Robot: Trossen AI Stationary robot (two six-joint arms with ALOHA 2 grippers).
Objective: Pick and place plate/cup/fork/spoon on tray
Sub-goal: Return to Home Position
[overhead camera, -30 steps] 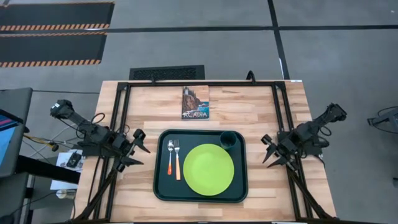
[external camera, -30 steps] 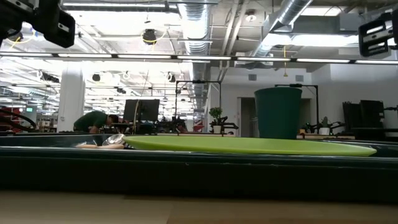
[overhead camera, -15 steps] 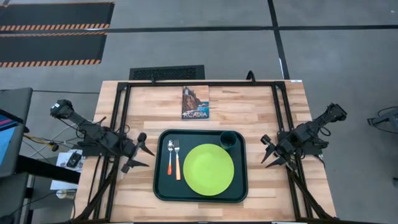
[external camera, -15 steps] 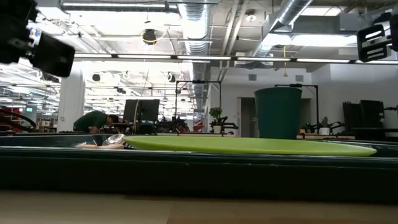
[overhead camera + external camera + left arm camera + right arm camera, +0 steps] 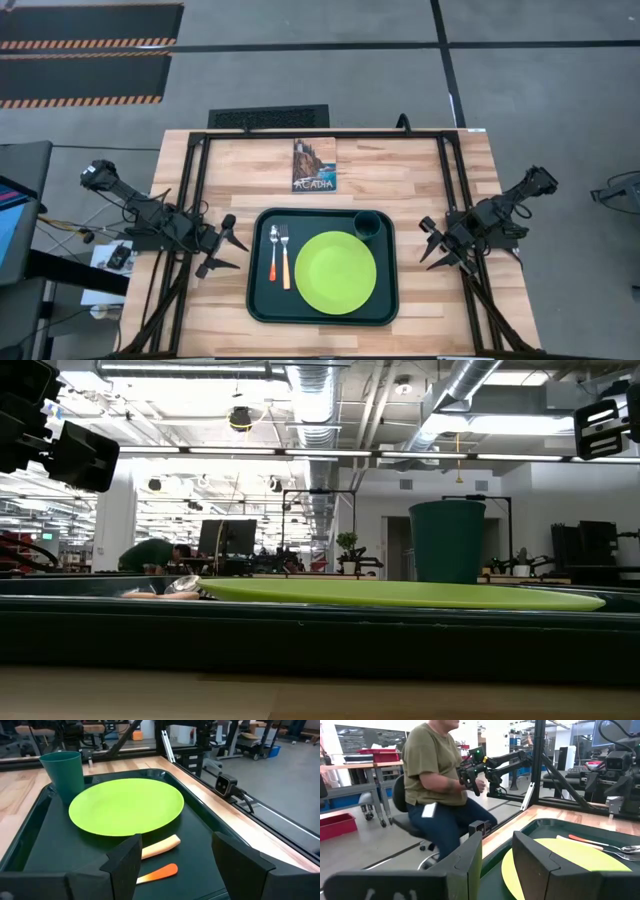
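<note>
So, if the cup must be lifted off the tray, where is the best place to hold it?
Probably by its rim, from straight above. The cup stands upright and open-topped in the tray's far right corner, close to the raised edge and beside the plate, so a sideways approach looks cramped. The right gripper is nearer.

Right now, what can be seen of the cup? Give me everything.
The cup is a small, round, dark teal-green tumbler, plastic by its look, with plain walls that widen slightly toward the rim. It stands upright, mouth up, in the far right corner of the tray, close beside the plate. No gripper touches it, and whether it holds anything cannot be told.
</note>
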